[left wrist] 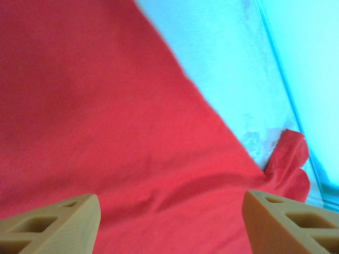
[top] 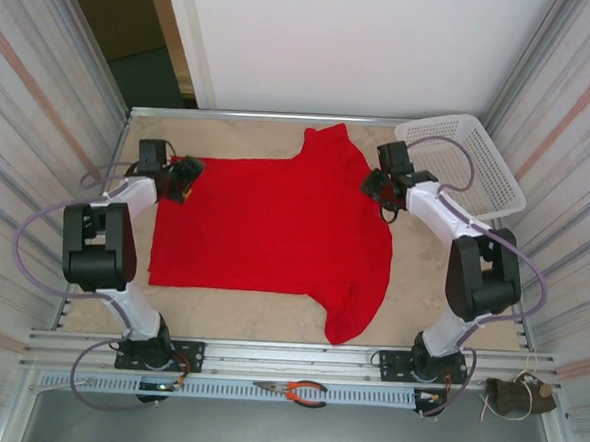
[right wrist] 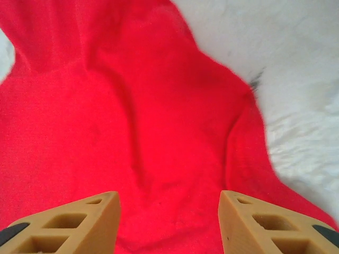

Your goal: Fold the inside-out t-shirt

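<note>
**Both tools poised over the far edge, first fold not yet made**

Top view: the inside-out t-shirt (top: pixel 274 230) lies spread flat in the middle of the table (top: pixel 235 134). It shows plain red, with one sleeve pointing to the top of the frame and the other to the bottom right. The left tool (top: pixel 185 174) sits at the cloth's upper left corner. The right tool (top: pixel 380 186) sits at its upper right edge, just below the upper sleeve. A white basket (top: pixel 479 162) stands at the upper right, and pliers (top: pixel 300 391) lie on the rail at the bottom.

Left wrist view: the left tool (left wrist: pixel 170 211) is released, its fingers (left wrist: pixel 63 222) spread wide over red cloth with nothing between them. The shirt's edge runs diagonally from the top centre to the lower right, with bare table beyond it. A small flap of sleeve shows at the right.

Right wrist view: the right tool (right wrist: pixel 168 211) is also released, jaws apart above gently rippled cloth. The shirt's edge curves down the right of the frame.

Judgement: the shirt looks laid out and no layer is turned over, so the step in hand is taking hold for the first fold. The next move probably calls for both tools to drop to that edge, pinch the cloth cleanly, and lift together. Carrying it evenly toward the bottom of the frame should keep it from skewing or bunching.
</note>
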Controlling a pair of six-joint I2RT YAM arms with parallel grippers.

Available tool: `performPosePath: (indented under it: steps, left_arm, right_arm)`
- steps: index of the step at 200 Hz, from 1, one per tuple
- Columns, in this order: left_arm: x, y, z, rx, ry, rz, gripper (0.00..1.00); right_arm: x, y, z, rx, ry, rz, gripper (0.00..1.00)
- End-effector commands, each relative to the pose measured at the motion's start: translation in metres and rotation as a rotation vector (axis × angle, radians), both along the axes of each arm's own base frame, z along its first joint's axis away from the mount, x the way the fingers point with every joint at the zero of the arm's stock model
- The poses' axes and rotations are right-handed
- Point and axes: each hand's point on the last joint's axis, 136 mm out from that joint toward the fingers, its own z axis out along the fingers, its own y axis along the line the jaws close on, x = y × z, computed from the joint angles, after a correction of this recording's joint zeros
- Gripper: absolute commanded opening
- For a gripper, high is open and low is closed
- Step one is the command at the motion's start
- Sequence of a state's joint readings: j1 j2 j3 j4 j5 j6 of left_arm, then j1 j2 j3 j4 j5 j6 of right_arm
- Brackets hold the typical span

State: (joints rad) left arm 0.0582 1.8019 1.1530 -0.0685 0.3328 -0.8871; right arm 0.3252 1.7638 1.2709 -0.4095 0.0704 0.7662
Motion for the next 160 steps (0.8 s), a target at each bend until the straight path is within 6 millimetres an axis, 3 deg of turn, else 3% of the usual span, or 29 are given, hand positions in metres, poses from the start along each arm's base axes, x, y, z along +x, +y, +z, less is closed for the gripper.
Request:
performPosePath:
  steps: [1,50,92,111,129,143,160]
  left_arm:
    - [-0.001,-0.007,-0.036,-0.027,0.078,-0.035,0.72]
    - [-0.003,-0.006,-0.067,-0.012,0.142,-0.036,0.72]
    - [0.010,-0.005,-0.080,-0.006,0.163,-0.047,0.72]
    - [0.024,-0.009,-0.070,-0.016,0.124,-0.084,0.72]
    - [0.038,-0.015,-0.041,-0.029,0.043,-0.135,0.72]
    - [0.042,-0.019,-0.013,-0.031,-0.020,-0.171,0.72]
    - [0.037,-0.025,0.022,-0.048,-0.085,-0.208,0.72]
  right_arm:
    - [-0.017,0.004,-0.050,-0.017,0.149,0.007,0.51]
    - [-0.011,-0.023,-0.097,0.022,0.256,-0.110,0.50]
    - [0.024,-0.049,-0.110,0.040,0.284,-0.159,0.49]
    - [0.046,-0.048,-0.089,0.059,0.227,-0.104,0.48]
    - [0.057,-0.037,-0.053,0.096,0.126,-0.022,0.48]
    - [0.054,-0.030,-0.020,0.134,0.061,0.010,0.48]
    - [0.033,-0.025,0.014,0.137,0.016,0.035,0.48]
